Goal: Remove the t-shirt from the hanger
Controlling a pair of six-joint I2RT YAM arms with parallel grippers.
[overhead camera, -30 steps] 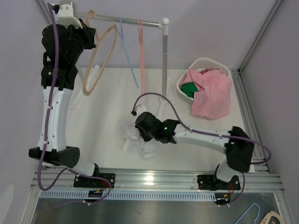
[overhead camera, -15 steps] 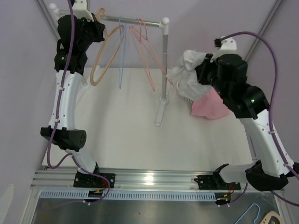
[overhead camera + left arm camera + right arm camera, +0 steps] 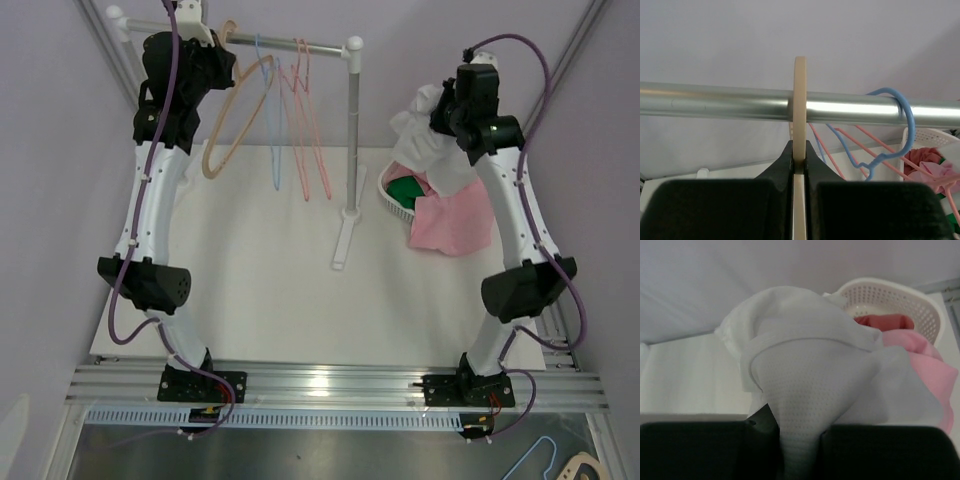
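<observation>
My right gripper (image 3: 447, 118) is shut on the white t-shirt (image 3: 418, 140) and holds it bunched in the air over the white basket (image 3: 388, 198); the wrist view shows the cloth (image 3: 805, 370) pinched between the jaws, with the basket (image 3: 890, 297) behind it. My left gripper (image 3: 228, 62) is shut on the beige wooden hanger (image 3: 235, 120), bare of cloth, whose hook (image 3: 800, 110) sits over the metal rail (image 3: 715, 101).
A blue hanger (image 3: 272, 125) and pink wire hangers (image 3: 305, 130) hang on the rail (image 3: 300, 44). The rack's post (image 3: 352, 130) stands on a foot on the table. The basket holds pink cloth (image 3: 455, 215) and something green (image 3: 405, 187).
My right arm swung the t-shirt up from the table middle to above the basket. My left arm carried the beige hanger along the rail; the hangers swung.
</observation>
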